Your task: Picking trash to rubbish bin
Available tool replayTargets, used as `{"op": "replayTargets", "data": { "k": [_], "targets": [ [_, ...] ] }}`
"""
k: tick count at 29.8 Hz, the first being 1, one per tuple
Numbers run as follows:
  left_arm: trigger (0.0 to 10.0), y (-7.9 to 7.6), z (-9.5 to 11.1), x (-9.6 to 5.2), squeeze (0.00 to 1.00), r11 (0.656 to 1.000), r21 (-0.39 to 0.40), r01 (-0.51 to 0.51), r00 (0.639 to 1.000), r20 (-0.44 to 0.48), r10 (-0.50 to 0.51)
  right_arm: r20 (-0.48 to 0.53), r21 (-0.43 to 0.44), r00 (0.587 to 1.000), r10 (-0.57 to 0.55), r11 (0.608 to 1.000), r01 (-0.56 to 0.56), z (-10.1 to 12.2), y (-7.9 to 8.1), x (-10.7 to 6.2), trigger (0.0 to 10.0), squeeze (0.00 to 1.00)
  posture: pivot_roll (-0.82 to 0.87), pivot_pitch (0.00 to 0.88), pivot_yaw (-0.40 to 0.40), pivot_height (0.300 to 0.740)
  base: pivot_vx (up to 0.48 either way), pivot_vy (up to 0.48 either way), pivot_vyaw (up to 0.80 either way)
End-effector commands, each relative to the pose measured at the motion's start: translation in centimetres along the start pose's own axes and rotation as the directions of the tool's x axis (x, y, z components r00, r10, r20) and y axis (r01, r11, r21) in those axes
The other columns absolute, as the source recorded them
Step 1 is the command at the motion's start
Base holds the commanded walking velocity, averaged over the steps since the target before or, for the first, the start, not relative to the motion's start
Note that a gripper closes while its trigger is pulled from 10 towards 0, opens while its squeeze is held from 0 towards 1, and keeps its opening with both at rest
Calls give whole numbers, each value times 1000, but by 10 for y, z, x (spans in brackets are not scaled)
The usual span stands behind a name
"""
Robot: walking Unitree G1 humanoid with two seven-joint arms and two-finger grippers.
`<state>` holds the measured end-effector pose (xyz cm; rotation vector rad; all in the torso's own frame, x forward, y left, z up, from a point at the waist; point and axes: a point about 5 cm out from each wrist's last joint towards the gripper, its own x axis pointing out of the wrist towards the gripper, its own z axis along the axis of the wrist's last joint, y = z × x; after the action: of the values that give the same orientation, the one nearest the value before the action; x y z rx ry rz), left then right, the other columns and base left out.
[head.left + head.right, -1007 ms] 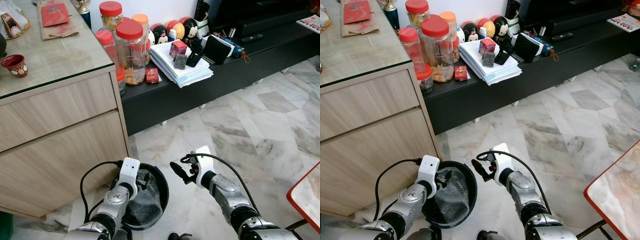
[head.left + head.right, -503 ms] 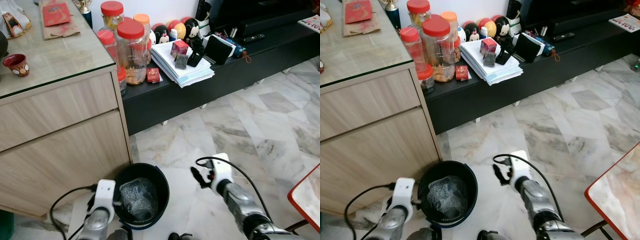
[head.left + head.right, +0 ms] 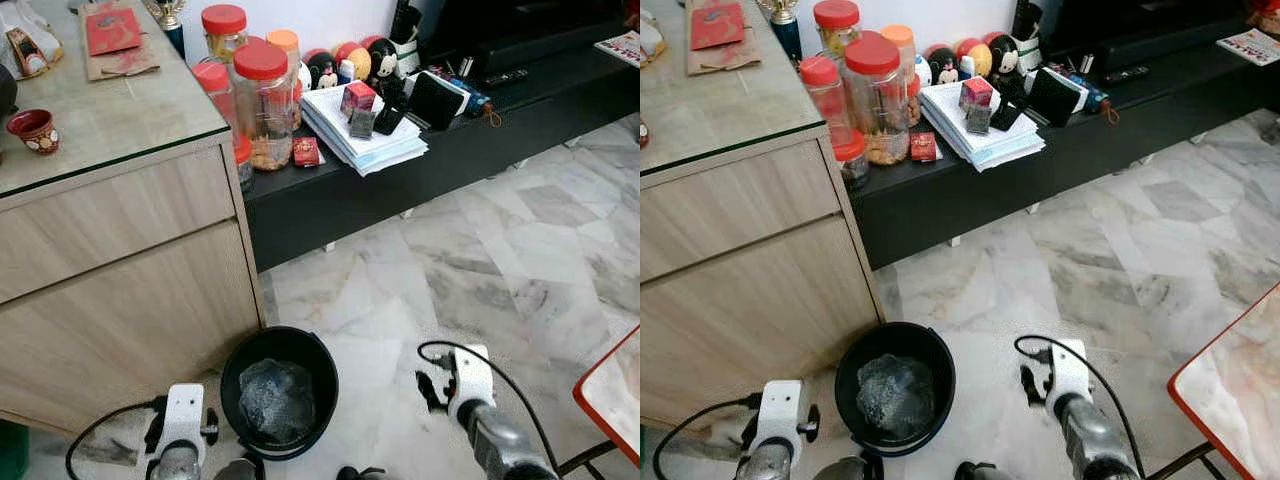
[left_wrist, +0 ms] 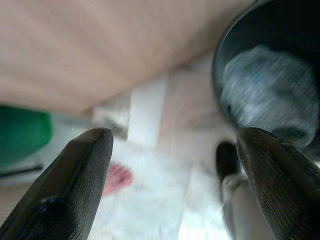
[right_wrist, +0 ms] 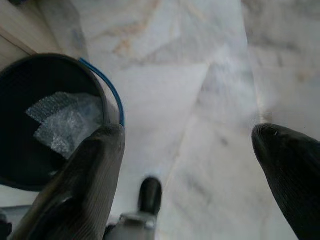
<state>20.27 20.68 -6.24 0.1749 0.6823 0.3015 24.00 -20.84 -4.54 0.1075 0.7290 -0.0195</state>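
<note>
1. Left gripper [image 4: 175, 180]: fingers spread wide apart, nothing between them. In the left wrist view it looks down past the wooden cabinet [image 3: 120, 290] at pale floor, with the bin's rim on one side.
2. Right gripper [image 5: 195, 175]: fingers likewise spread wide, holding nothing. It is low over the marble floor [image 3: 480, 260], on the bin's right and apart from it.
3. Both arms sit low at the bottom of the head views; the left wrist [image 3: 183, 415] is just beside the bin on its left, and the right wrist [image 3: 468, 372] is further off on the other side.
4. Rubbish bin [image 3: 326, 385]: black, round, upright on the floor close to the cabinet's lower front corner.
5. Trash [image 3: 275, 398]: a crumpled wad of clear bubble wrap, lying inside the bin at the bottom. Confirmed in the right wrist view [image 5: 65, 122].
6. Behind the bin: a low black TV bench [image 3: 480, 130] carries red-lidded jars [image 3: 262, 100], a stack of papers [image 3: 365, 135] and small figurines [image 3: 350, 65].
7. Cabinet top: glass surface with a small red cup [image 3: 32, 128] and a red packet [image 3: 110, 30].
8. Far right edge of the head views: the corner of a red-rimmed table [image 3: 615, 385].
</note>
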Motion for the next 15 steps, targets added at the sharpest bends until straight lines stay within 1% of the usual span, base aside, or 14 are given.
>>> {"op": "replayTargets", "data": {
  "k": [1,2,3,7,9,15],
  "targets": [
    [10000,4,-19,-5,0,1000,-9,-28,996,-85,27,-22,43,999,-30,999,31,-6,-6,-2,10000,0,89,129,-70,740,0,0,0],
    [10000,4,-19,-5,0,1000,-9,-28,996,-85,27,-22,43,999,-30,999,31,-6,-6,-2,10000,0,89,129,-70,740,0,0,0],
    [10000,6,-26,-8,0,999,-3,-37,993,-116,36,-27,47,999,-31,998,32,-8,-6,-3,10000,0,89,129,-70,740,0,0,0],
    [10000,7,-38,-12,0,1000,-2,-28,986,-162,27,-36,57,999,-32,998,34,-11,-6,-3,10000,0,86,137,-76,740,0,0,0],
    [10000,7,-40,-14,0,1000,-3,-23,986,-168,22,-49,35,998,-31,999,33,-13,-5,-4,10000,0,85,139,-78,740,0,0,0],
    [10000,6,-42,-15,0,1000,-6,-28,984,-177,27,-55,56,998,-29,998,32,-16,-5,-4,10000,0,90,145,-81,740,0,0,0]
  ]
}}
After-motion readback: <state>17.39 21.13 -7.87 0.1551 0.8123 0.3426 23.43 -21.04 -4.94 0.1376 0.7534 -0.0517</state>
